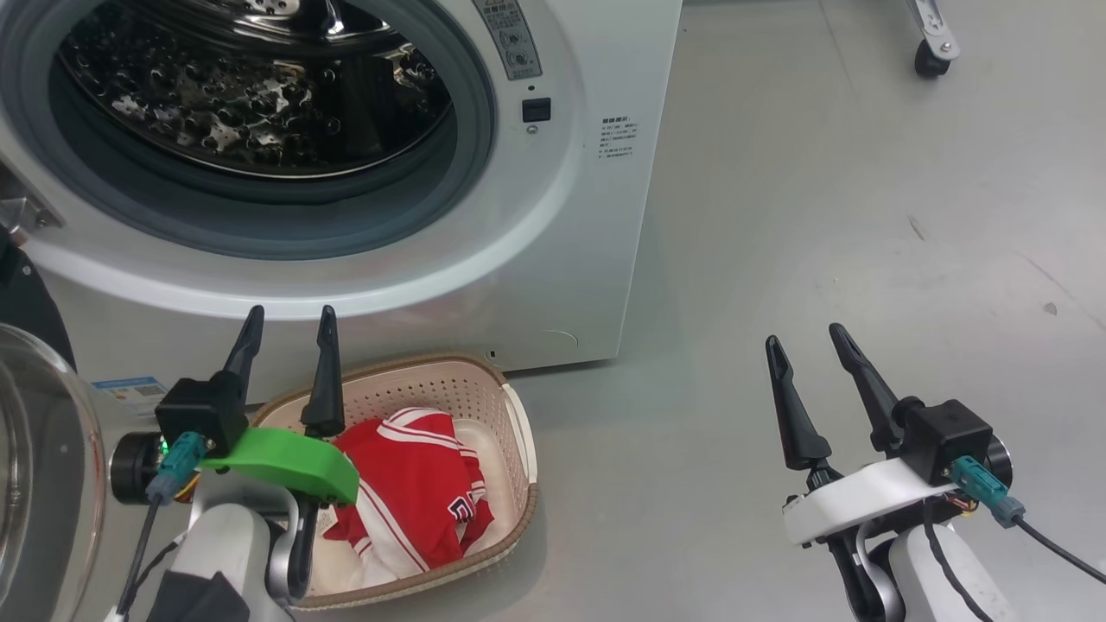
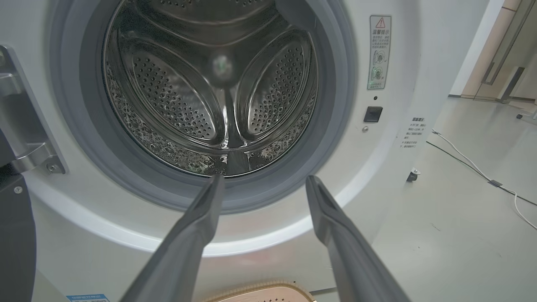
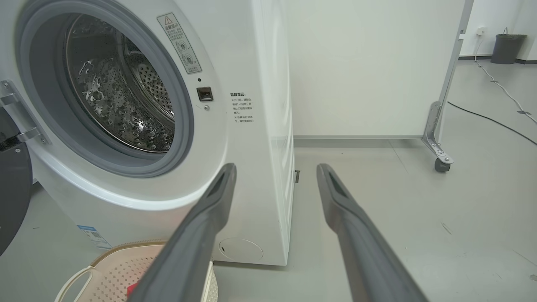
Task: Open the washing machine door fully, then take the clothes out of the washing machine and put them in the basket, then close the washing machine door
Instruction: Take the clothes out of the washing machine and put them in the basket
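Washing machine door [image 1: 39, 466]: open; closing outstanding.
Clothes [image 1: 415, 484]: in basket [image 1: 449, 361].
Drum [image 2: 209, 92]: appears empty.
Left claw [image 1: 291, 315], right claw [image 1: 804, 335]: wide, empty.

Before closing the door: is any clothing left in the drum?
No: the steel drum looks bare in the left wrist view, and the red clothes lie in the basket.

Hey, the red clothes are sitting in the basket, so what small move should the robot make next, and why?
Probably reach the left gripper toward the washing machine door, standing open on its left, to start pushing it shut. The washing machine looks empty, the clothes lie in the basket, and the right gripper is open and empty, like the left.
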Robot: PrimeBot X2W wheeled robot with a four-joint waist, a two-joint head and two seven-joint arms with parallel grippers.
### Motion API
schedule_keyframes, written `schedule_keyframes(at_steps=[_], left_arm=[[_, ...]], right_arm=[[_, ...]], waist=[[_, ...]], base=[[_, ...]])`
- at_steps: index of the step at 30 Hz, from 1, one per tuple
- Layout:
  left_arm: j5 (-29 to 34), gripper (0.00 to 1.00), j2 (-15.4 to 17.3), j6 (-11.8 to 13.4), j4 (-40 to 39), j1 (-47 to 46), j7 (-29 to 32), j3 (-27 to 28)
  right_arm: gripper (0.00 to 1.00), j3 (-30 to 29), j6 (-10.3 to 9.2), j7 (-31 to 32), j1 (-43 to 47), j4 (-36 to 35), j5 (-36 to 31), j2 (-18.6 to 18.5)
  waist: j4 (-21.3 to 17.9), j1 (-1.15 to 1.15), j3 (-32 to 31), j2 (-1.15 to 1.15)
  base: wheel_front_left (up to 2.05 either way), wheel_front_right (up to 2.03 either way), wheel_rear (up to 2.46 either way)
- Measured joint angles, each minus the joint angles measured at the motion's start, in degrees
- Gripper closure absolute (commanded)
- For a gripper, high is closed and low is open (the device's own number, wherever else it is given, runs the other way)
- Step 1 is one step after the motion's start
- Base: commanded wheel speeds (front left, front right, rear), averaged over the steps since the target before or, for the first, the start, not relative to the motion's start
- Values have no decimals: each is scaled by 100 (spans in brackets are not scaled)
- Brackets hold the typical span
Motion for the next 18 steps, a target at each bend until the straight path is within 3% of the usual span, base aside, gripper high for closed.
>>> schedule_keyframes(at_steps=[18], left_arm=[[120,0,14,207,-926,1569,0,-322]], right_arm=[[0,-9,-101,0,667,-15,-108,19]], waist=[[241,0,-726,0]], base=[[0,0,0]])
